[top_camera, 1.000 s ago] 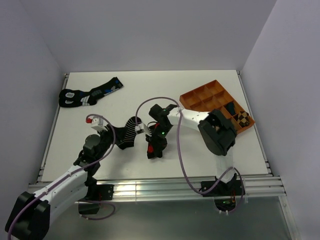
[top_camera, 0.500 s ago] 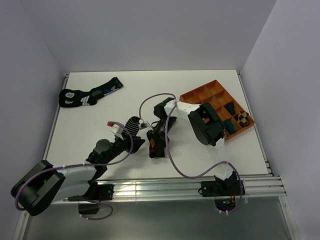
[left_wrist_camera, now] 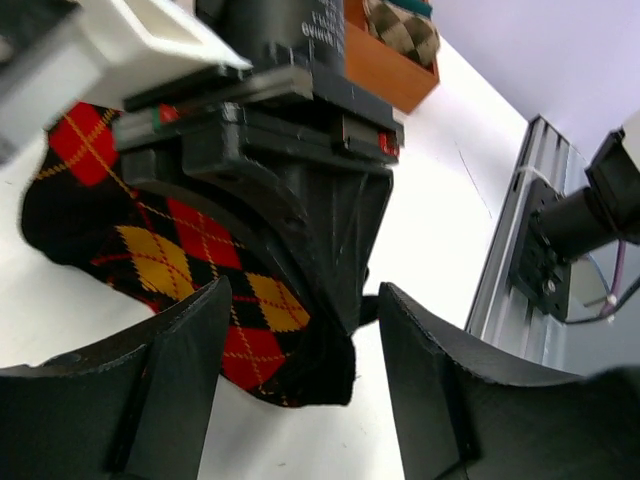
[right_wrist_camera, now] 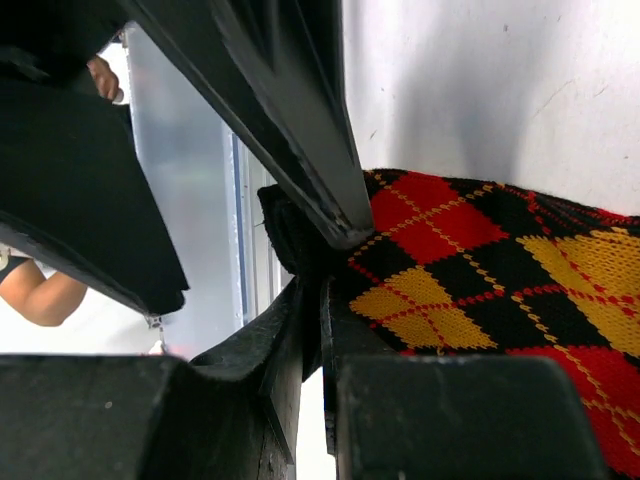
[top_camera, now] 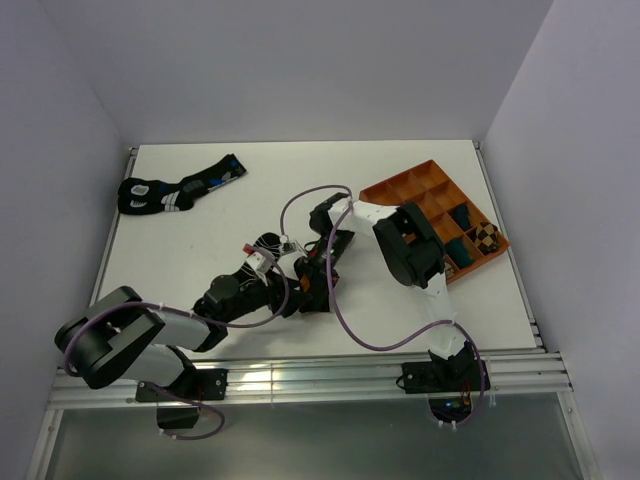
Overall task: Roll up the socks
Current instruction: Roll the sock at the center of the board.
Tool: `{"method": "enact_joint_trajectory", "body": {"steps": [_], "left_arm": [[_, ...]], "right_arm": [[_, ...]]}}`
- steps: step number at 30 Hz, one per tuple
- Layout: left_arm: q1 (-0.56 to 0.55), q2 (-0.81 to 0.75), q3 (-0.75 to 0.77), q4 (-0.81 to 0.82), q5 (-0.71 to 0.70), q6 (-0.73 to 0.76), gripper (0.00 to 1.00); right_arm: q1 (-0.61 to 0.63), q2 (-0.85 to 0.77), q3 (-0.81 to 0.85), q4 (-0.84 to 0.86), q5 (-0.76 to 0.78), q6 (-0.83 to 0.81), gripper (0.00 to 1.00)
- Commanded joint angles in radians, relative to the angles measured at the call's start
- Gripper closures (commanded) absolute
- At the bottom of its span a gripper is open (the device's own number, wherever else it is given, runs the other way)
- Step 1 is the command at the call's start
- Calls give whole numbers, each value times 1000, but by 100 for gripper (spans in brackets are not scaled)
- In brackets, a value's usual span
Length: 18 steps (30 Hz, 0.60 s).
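The long black sock with red and orange argyle diamonds lies mid-way along the white counter, one end pinched tight in the right hand. Now the left hand has swung in, fingers spread wide around that end. It looks ready to help start the roll.

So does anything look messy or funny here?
Yes. The diamond sock in the middle of the table is spread out smooth, but its pinched end is raised, not lying flat. The right pincer pinches its black edge, and the open left pincer straddles that same end.
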<state>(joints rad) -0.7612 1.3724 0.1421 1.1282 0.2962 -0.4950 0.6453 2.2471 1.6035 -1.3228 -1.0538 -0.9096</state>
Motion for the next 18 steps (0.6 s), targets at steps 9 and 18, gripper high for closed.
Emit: {"method": "enact_joint_trajectory", "body": {"steps": [9,18], "left_arm": [[-7,111,-6,182,161,-13,34],[-9,140,-6,163,159,3,33]], "right_arm": [[-3,5,32,-58,-29,-6,86],[-6,8,45,-98,-28,-35,87]]}}
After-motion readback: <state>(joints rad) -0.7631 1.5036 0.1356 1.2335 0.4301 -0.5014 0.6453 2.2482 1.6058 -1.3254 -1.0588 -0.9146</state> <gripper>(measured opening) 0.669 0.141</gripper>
